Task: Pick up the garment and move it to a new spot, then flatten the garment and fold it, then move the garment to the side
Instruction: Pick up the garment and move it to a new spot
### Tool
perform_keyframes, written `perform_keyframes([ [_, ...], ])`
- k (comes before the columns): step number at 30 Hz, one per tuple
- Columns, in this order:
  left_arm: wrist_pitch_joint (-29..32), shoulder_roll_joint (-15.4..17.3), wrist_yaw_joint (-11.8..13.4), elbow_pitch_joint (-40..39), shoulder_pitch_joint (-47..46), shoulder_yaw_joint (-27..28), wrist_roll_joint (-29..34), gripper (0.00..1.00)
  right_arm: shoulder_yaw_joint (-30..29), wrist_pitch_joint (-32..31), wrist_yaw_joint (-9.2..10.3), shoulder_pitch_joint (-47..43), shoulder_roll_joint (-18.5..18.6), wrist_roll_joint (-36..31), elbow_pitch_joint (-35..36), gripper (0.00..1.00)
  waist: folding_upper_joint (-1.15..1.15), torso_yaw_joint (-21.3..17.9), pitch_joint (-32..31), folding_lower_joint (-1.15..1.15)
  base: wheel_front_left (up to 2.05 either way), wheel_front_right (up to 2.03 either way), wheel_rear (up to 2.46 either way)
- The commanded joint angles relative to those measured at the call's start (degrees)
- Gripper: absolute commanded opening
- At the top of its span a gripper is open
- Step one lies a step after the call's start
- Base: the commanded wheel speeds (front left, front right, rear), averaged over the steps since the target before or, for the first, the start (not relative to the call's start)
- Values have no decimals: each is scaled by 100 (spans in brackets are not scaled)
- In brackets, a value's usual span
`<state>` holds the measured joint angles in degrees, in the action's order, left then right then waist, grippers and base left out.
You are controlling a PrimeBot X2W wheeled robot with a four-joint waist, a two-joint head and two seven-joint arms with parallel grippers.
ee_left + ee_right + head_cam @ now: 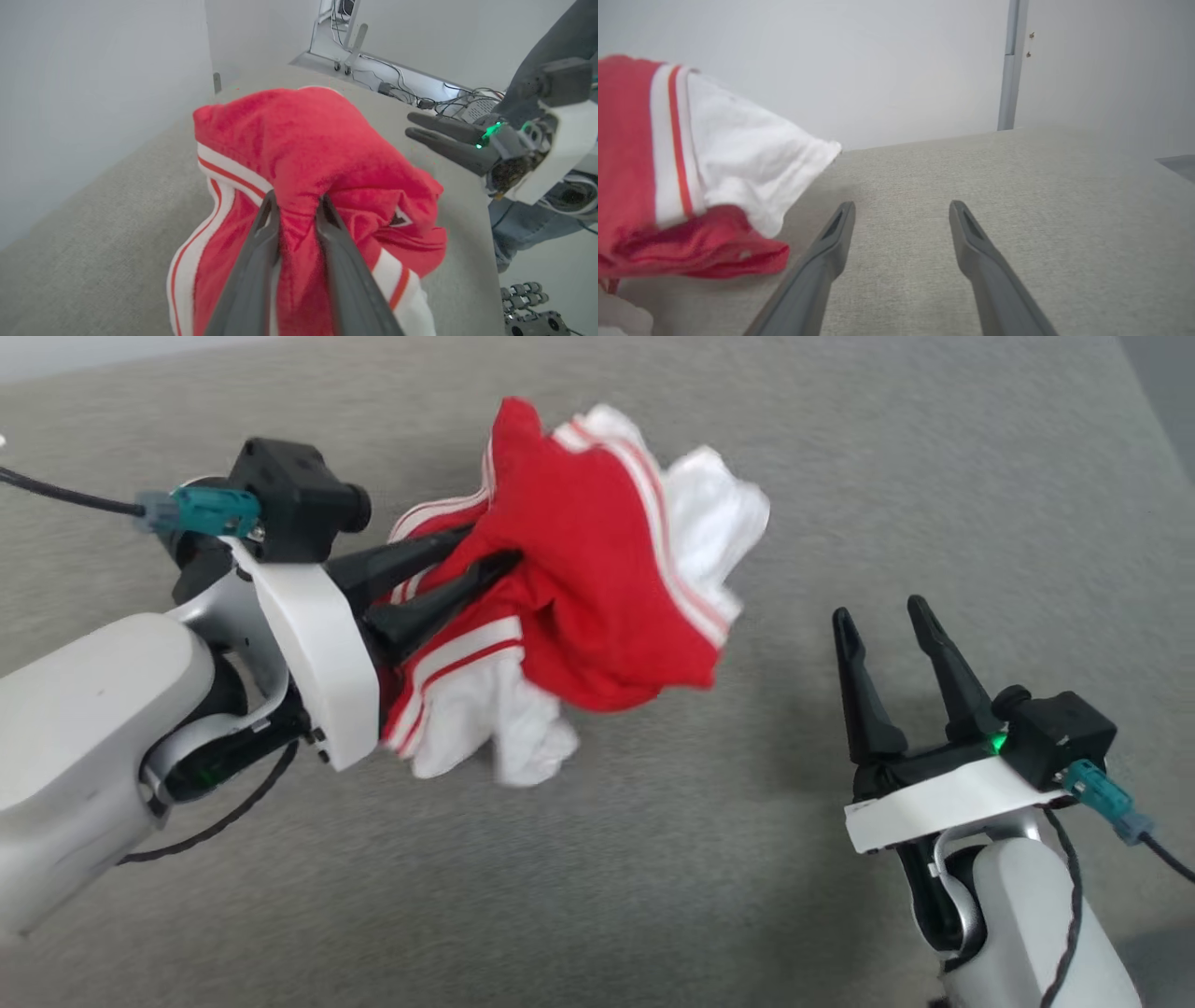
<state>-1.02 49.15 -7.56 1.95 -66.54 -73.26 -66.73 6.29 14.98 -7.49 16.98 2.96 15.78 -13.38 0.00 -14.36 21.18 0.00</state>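
Observation:
The garment [597,579] is a bunched red jersey with white sleeves and striped trim, hanging in a lump above the grey table. My left gripper [490,546] comes in from the left and is shut on a fold of its red cloth; the left wrist view shows the garment [317,154] pinched between the two dark fingers [261,242]. My right gripper [882,616] stands open at the lower right, apart from the cloth, with nothing between its fingers. In the right wrist view the garment [691,158] hangs at the left, beside the open right gripper [901,210].
The grey fabric-covered table [653,859] spreads all around. In the left wrist view its far edge [467,154] lies at the right, with cables, wheeled equipment [532,312] and a person's jeans-clad leg [528,224] beyond. Pale walls stand behind.

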Motion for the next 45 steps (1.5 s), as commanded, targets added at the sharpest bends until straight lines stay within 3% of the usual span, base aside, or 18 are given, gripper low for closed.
perform_keyframes([
  [1,92,70,14,11,49,0,79,0,17,28,1,-18,-2,91,40,100,0,-454,317,0,0,0,0],
  [10,1168,600,13,555,644,-14,541,0,42,28,0,-249,-7,723,160,100,0,-1254,652,0,0,0,0],
  [19,1837,620,35,869,853,-128,926,0,74,28,0,-282,-5,849,270,100,0,-1377,803,0,0,0,0],
  [21,1781,538,35,899,810,-131,956,29,45,28,0,-227,-3,794,297,100,0,-1314,807,0,0,0,0],
  [23,1664,476,35,939,723,-117,1021,45,16,28,0,-206,-3,721,313,100,0,-1210,774,0,0,0,0],
  [24,1566,435,35,945,685,-104,998,63,-1,28,0,-200,-3,681,304,100,0,-1141,737,0,0,0,0],
  [25,1467,384,35,952,644,-90,958,96,-20,28,0,-181,-2,622,291,100,0,-1066,695,0,0,0,0],
  [26,1373,333,33,945,600,-78,977,100,-53,28,0,-159,-1,553,283,100,0,-971,642,0,0,0,0],
  [32,456,-54,14,1087,493,-13,517,100,-240,28,0,-109,-2,56,134,100,0,-264,252,0,0,0,0],
  [40,-1138,-604,14,1707,1234,-15,-295,100,-544,28,0,-204,2,-688,-143,100,0,716,-469,0,0,0,0],
  [45,-1408,-892,14,2133,1817,120,-638,100,-769,28,1,-304,4,-969,-308,100,0,1147,-849,0,0,0,0],
])
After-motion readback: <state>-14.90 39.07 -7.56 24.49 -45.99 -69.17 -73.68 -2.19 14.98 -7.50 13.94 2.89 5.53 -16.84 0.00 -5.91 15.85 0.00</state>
